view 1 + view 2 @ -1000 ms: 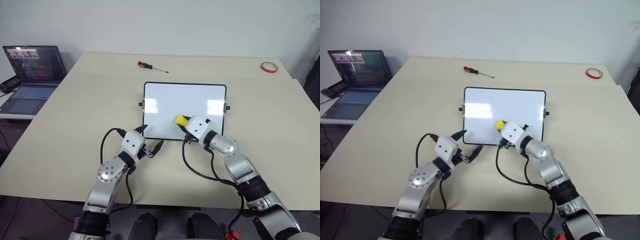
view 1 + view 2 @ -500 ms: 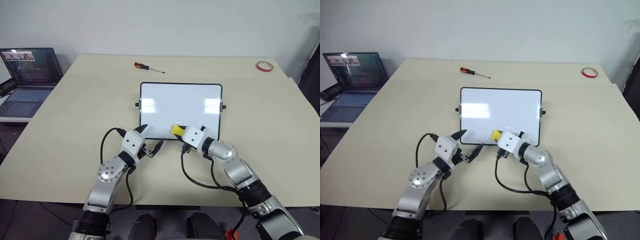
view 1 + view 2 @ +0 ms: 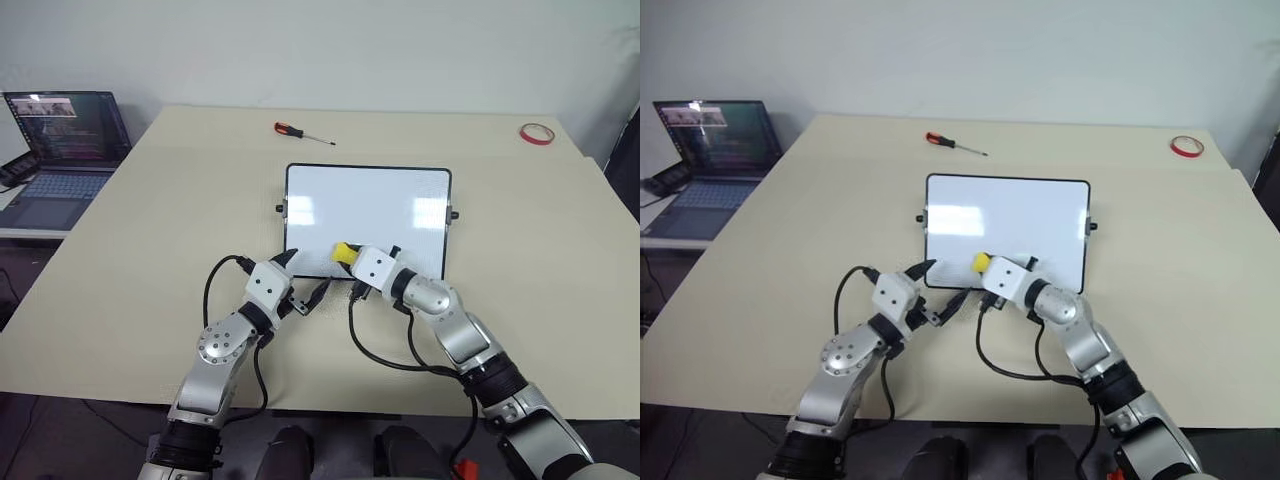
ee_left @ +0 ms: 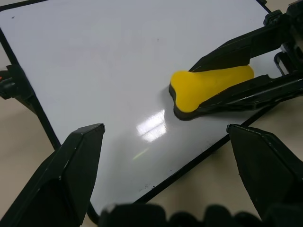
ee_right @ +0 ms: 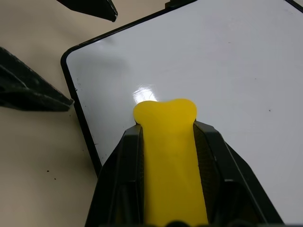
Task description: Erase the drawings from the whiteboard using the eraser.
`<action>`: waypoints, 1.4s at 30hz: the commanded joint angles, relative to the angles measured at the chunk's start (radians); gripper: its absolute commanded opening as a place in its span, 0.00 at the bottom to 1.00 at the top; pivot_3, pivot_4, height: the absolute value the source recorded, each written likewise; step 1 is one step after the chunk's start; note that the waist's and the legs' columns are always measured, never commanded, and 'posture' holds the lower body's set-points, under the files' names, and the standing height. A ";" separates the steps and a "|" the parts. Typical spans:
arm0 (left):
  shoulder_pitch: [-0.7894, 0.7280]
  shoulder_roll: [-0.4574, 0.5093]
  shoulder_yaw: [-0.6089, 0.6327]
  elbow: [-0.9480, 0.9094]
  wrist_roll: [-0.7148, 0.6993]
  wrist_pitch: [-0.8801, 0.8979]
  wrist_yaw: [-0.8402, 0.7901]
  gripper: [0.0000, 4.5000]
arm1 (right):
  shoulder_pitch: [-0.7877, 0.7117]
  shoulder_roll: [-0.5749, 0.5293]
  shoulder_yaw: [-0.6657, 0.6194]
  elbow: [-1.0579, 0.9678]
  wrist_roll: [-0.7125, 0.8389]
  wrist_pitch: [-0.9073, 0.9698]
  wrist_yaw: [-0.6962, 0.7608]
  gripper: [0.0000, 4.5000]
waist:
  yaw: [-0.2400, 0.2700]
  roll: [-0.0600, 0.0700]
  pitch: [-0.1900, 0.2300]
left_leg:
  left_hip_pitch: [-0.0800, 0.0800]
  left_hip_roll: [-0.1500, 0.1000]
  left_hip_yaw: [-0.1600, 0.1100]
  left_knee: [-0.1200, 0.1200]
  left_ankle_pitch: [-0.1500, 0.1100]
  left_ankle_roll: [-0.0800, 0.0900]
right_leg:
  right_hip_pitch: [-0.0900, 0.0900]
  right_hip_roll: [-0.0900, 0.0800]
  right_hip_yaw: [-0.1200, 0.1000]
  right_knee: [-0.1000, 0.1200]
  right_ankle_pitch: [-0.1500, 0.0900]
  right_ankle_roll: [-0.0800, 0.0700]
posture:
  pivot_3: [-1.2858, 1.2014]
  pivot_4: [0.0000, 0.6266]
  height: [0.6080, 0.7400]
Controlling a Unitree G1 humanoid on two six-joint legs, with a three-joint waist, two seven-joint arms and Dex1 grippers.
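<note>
The whiteboard (image 3: 367, 205) lies flat in the middle of the table, its surface plain white with glare spots. The drawings are out of view. My right gripper (image 3: 348, 257) is shut on the yellow eraser (image 3: 343, 250), whose front end rests on the board near its near edge, left of the middle. In the right wrist view the eraser (image 5: 166, 156) sits between the two black fingers (image 5: 120, 179). My left gripper (image 3: 306, 272) stands open at the board's near left corner, holding nothing. The left wrist view shows the eraser (image 4: 208, 85) on the board (image 4: 104, 61).
A red-handled screwdriver (image 3: 300, 132) lies beyond the board at the table's far side. A red tape ring (image 3: 537, 133) sits at the far right corner. An open laptop (image 3: 62, 150) stands on a lower surface off the table's left edge.
The head camera has swayed. The eraser in my right gripper has crept a little toward the board's near left corner. The left gripper has kept still.
</note>
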 commanded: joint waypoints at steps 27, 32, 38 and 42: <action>-0.525 -0.143 -0.200 0.563 -0.155 -0.162 -0.743 1.00 | 0.363 0.102 -0.714 -0.856 0.140 1.119 -0.196 0.26 | -0.007 0.000 0.000 | -0.002 -0.001 0.002 -0.001 0.000 0.000 | -0.002 0.005 0.000 0.000 0.000 0.000 | 0.52 0.24 1.00; -0.578 -0.210 -0.200 0.731 -0.122 -0.254 -0.783 1.00 | 0.387 0.111 -0.748 -0.793 0.191 1.061 -0.203 0.26 | -0.011 0.001 0.000 | -0.002 -0.001 0.003 0.000 0.000 0.000 | -0.002 0.005 0.000 0.000 -0.001 0.001 | 0.52 0.24 1.00; -0.599 -0.252 -0.204 0.796 -0.079 -0.318 -0.780 1.00 | 0.368 0.101 -0.753 -0.700 0.235 0.969 -0.229 0.26 | -0.015 0.001 0.000 | -0.002 0.000 0.004 0.000 0.000 0.001 | -0.003 0.007 0.001 0.001 -0.001 0.001 | 0.52 0.24 1.00; -0.578 -0.250 -0.207 0.768 -0.068 -0.318 -0.779 1.00 | 0.333 0.086 -0.732 -0.642 0.254 0.917 -0.245 0.26 | -0.016 0.001 0.000 | -0.002 -0.001 0.003 0.000 0.000 0.001 | -0.003 0.007 0.001 0.001 -0.001 0.001 | 0.52 0.24 1.00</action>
